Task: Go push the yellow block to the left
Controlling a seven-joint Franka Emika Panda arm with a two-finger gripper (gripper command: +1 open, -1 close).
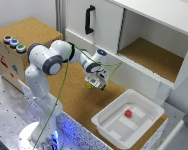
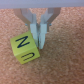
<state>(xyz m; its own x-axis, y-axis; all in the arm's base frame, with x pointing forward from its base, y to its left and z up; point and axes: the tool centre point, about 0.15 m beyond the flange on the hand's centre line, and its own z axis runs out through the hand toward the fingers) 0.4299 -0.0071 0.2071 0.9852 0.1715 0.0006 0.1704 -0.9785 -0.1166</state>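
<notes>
Cork top (image 1: 79, 102): bare around contact | Gripper (image 2: 40, 40): fingers pressed together, low, tips touching block's side | Yellow block (image 2: 24, 47): on cork beside fingertips, lettered faces showing | Risk: off-centre contact could spin block instead of sliding it.

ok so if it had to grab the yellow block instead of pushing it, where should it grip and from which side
Probably from straight above, closing on two opposite vertical faces of the yellow block. It is a small cube resting flat on the cork surface, narrower than the gripper, so flat parallel sides suit the fingers. Right now the fingers sit beside one edge, not around it, so the gripper would need to recentre over the lettered top face first.
</notes>
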